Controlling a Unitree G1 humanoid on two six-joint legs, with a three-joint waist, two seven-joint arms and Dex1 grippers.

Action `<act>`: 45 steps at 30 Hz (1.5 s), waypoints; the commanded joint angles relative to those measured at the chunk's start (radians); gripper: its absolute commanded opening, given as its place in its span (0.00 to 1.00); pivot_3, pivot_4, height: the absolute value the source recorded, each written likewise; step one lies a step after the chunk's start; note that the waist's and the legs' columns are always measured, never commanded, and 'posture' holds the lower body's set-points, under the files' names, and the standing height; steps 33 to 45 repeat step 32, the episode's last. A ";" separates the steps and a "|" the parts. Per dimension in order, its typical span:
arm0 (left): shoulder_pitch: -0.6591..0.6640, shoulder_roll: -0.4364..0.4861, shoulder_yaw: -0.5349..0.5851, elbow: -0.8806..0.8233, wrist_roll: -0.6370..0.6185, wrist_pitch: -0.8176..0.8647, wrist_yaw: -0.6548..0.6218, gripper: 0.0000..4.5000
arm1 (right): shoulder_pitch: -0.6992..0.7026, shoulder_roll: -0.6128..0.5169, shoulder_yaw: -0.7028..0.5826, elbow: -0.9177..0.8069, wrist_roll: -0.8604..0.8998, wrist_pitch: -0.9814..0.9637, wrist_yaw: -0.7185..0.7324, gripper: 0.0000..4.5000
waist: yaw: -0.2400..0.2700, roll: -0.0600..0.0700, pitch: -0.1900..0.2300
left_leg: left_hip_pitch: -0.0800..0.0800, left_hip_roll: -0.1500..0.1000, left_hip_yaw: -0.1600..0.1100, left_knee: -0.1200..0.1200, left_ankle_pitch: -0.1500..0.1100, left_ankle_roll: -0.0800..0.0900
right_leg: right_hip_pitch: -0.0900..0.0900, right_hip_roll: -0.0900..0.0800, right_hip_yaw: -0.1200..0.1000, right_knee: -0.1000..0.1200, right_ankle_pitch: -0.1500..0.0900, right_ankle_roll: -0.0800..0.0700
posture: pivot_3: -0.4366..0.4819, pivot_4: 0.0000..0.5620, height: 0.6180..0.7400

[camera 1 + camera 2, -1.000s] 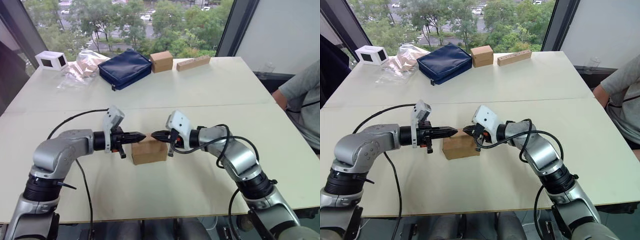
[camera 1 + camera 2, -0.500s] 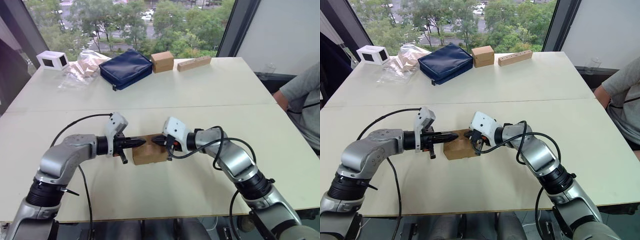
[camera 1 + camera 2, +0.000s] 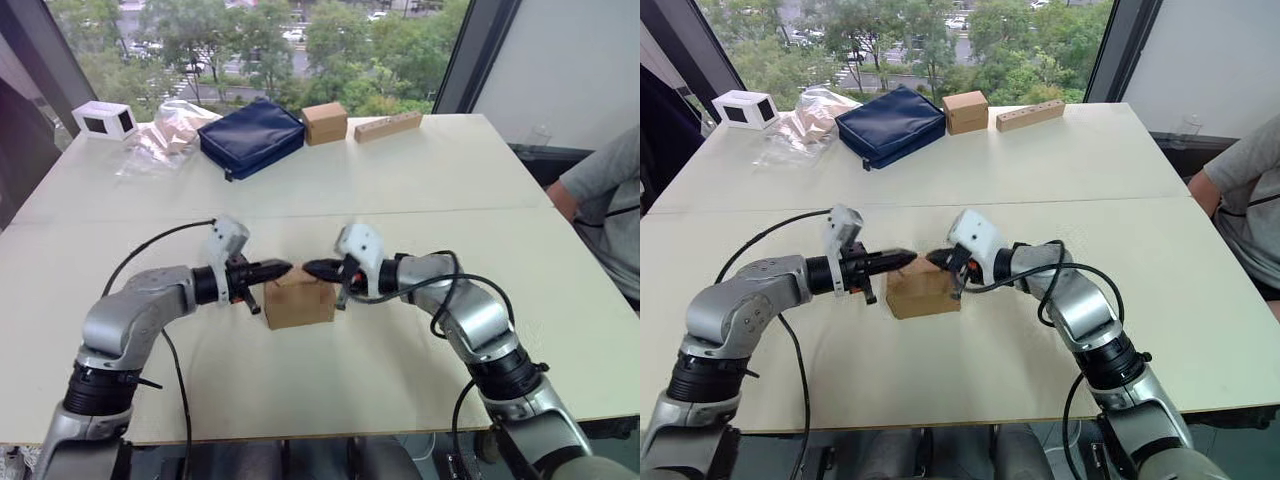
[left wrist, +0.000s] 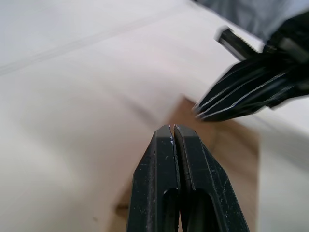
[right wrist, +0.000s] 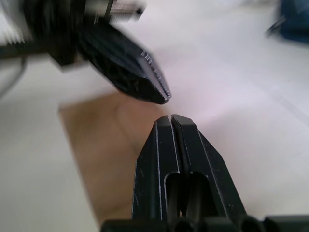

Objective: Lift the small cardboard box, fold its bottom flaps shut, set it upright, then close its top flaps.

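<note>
The small cardboard box (image 3: 298,302) stands on the table between my two arms. Its upper face (image 4: 231,145) looks flat, with the top flaps lying down. The bottom flaps are hidden underneath. My left gripper (image 3: 285,267) is shut and points right, its tip just above the box's far top edge. My right gripper (image 3: 308,267) is shut too and points left, tip to tip with the left one across a small gap. In the left wrist view my shut left gripper (image 4: 172,126) faces the right gripper (image 4: 241,96). Neither gripper holds anything.
At the table's far side lie a navy pouch (image 3: 250,135), a squat brown box (image 3: 323,122), a long tan block (image 3: 386,126), a clear plastic bag (image 3: 165,135) and a small white box (image 3: 103,119). A person's arm (image 3: 600,190) shows at the right edge.
Half a second ago both shut tips were over the box's top face. They have since shifted slightly and now hover just above its far edge. The box stays put.
</note>
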State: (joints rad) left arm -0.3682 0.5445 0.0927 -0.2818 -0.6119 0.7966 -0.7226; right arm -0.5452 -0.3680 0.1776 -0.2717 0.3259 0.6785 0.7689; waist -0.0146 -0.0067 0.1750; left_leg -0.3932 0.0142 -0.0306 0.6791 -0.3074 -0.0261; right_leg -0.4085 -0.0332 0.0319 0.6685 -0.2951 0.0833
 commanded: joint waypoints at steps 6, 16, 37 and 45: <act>0.228 0.033 0.236 -0.159 -0.210 0.125 0.053 0.01 | 0.148 -0.059 -0.315 -0.217 0.286 0.170 -0.059 0.00 | 0.001 0.000 0.000 | 0.000 0.000 0.000 -0.002 0.000 0.000 | 0.000 -0.002 0.000 -0.001 0.000 0.000 | 0.48 0.27 1.00; 0.521 0.218 0.268 -0.228 -0.204 0.088 -0.093 0.01 | 0.491 -0.261 -0.376 -0.358 0.339 0.224 -0.029 0.00 | 0.003 0.000 0.000 | 0.002 -0.002 0.001 -0.006 0.001 -0.002 | 0.001 -0.004 0.000 -0.004 0.000 0.000 | 0.48 0.27 1.00; 0.548 0.221 0.220 -0.136 -0.158 -0.017 -0.159 0.01 | 0.562 -0.371 -0.332 -0.338 0.326 0.156 0.009 0.00 | 0.002 0.000 0.000 | 0.005 -0.001 0.001 -0.009 0.001 -0.002 | 0.004 -0.002 0.000 -0.005 0.000 -0.001 | 0.48 0.27 1.00; 0.548 0.221 0.220 -0.136 -0.158 -0.017 -0.159 0.01 | 0.562 -0.371 -0.332 -0.338 0.326 0.156 0.009 0.00 | 0.002 0.000 0.000 | 0.005 -0.001 0.001 -0.009 0.001 -0.002 | 0.004 -0.002 0.000 -0.005 0.000 -0.001 | 0.48 0.27 1.00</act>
